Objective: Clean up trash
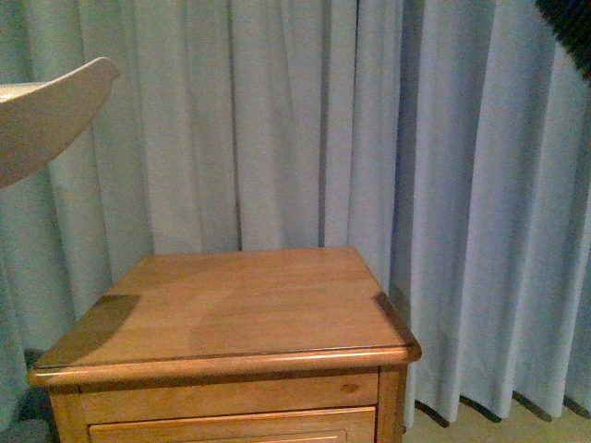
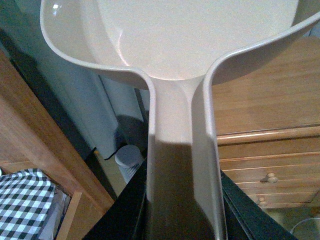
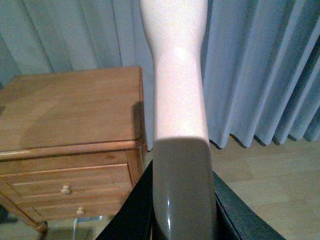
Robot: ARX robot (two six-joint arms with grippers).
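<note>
The trash is out of view in every frame. My left gripper (image 2: 182,212) is shut on the handle of the beige dustpan (image 2: 200,35), held up in the air; the part of its pan that shows holds nothing. In the front view the dustpan (image 1: 46,115) hangs at the upper left, above and left of the wooden nightstand (image 1: 231,305). My right gripper (image 3: 182,205) is shut on the brush (image 3: 180,90), whose pale handle points up toward the curtain. The brush head shows at the front view's top right corner.
The nightstand top (image 3: 70,105) is bare wood, with drawers below. Blue-grey curtains (image 1: 305,129) hang behind it. The dark brush head fills the front view's top right corner. A small white ribbed cylinder (image 2: 130,161) stands on the floor beside a checkered cloth (image 2: 25,200).
</note>
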